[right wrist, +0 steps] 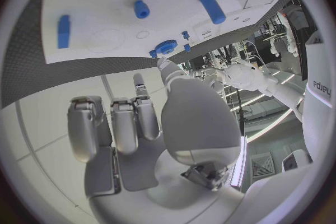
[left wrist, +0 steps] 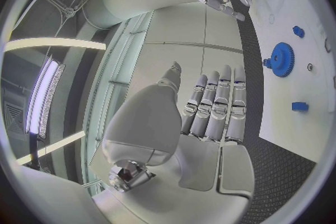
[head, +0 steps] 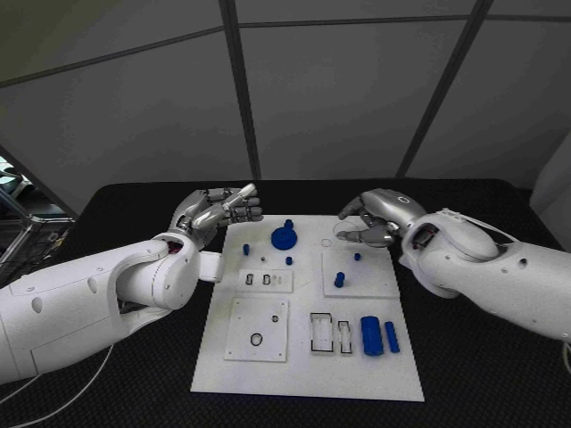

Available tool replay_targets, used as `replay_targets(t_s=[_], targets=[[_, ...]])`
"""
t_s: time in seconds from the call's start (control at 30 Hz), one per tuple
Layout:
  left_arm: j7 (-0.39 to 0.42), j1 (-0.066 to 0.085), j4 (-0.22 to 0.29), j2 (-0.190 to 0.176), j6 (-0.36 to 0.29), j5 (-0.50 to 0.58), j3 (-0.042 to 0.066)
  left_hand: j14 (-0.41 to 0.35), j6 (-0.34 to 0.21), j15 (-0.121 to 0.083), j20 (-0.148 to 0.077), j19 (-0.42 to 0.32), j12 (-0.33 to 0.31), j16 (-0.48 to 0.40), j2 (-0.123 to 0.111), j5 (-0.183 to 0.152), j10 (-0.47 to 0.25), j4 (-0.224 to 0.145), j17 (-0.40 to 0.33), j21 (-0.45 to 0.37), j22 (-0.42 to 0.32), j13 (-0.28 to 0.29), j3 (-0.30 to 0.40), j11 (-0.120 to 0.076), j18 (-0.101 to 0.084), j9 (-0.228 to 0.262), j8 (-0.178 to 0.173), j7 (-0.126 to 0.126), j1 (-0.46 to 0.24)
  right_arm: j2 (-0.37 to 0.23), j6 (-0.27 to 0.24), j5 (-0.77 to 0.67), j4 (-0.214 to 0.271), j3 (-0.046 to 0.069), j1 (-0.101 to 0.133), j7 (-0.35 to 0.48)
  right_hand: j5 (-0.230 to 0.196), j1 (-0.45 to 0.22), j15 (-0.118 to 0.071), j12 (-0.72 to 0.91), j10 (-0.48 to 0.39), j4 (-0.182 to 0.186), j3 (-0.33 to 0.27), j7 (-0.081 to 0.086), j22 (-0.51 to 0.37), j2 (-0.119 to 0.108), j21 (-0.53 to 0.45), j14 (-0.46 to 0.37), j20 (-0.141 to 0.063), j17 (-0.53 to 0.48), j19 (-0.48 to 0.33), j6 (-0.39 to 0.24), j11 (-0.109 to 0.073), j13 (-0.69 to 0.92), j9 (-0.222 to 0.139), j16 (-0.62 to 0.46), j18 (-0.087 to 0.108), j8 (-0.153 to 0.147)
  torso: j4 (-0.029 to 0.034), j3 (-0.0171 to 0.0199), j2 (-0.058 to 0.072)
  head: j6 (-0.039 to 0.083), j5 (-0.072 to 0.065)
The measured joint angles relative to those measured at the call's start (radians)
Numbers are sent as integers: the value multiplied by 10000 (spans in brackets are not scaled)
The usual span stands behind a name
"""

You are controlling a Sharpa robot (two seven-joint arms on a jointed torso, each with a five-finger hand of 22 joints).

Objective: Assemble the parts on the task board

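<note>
You're looking at a matt white plastic task board (head: 306,357) on a black table (head: 492,374) with a woven, cloth-like texture — smooth blue plastic parts, like the toothed gear (head: 285,237). Both hands — left hand (head: 218,212), right hand (head: 378,217) — gleam like brushed silver metal.

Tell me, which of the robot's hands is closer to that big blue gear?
The left hand, just off the board's far left corner beside the gear. The right hand hovers farther off, over the far right corner.

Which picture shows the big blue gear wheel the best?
The left wrist view: the gear is close there, and its teeth show. The head view shows it whole but smaller, at the far end of the white board. The right wrist view shows it tiny.
</note>
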Motion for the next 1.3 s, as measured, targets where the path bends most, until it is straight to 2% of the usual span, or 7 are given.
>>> replay_targets(t_s=[0.13,0.23,0.47,0.87,1.3], targets=[[-4,-2,-52,50,1,0,-1,0,0,0,0,0,0,0,0,0,0,0,0,0,-3,0,0,0,0,-4,0,0,0,-915,-71,723,239,0,1,434,0,459,0,0,0,-299,-28,16,0,-210,0,0,0,0,0,16,0,0,0,0,-1,0,-68,33,-32,29,-17],[-7,-2,-94,83,4,0,-1,0,0,0,0,0,0,0,0,0,0,0,0,0,-3,0,0,0,0,-5,0,0,0,-1288,-60,1161,252,-2,1,749,0,613,0,0,0,-406,-23,-19,0,-256,0,0,0,0,0,51,0,0,0,0,0,0,-117,53,-51,44,-72],[-9,-11,-161,145,19,0,-1,0,0,0,0,0,0,0,0,0,0,0,0,0,-2,1,0,0,0,-4,0,0,0,-1404,110,1746,-270,-5,-21,1305,0,690,-37,-50,0,-447,-64,-19,0,-257,0,37,0,-1,0,52,0,0,1,0,0,0,-180,106,-74,46,-171],[-13,-34,-241,190,52,-1,-3,0,0,0,0,0,0,0,0,0,1,0,0,0,-1,1,0,0,0,-3,0,-1,0,-853,438,2138,-1330,-10,-210,1746,0,769,-37,-50,0,-475,-92,-19,0,-257,-38,37,0,-1,0,51,-1,0,-19,0,1,-39,-169,70,-74,2,-178],[-18,-40,-259,208,76,-1,-3,0,0,0,0,0,0,0,0,0,1,0,0,0,-1,1,0,-1,0,-2,0,-1,0,-452,791,2203,-1880,-8,-298,1856,-43,950,-36,-50,0,-528,-39,-19,0,-75,-39,36,0,-2,0,51,-1,0,-19,1,0,-38,-163,52,-64,-68,-139]])
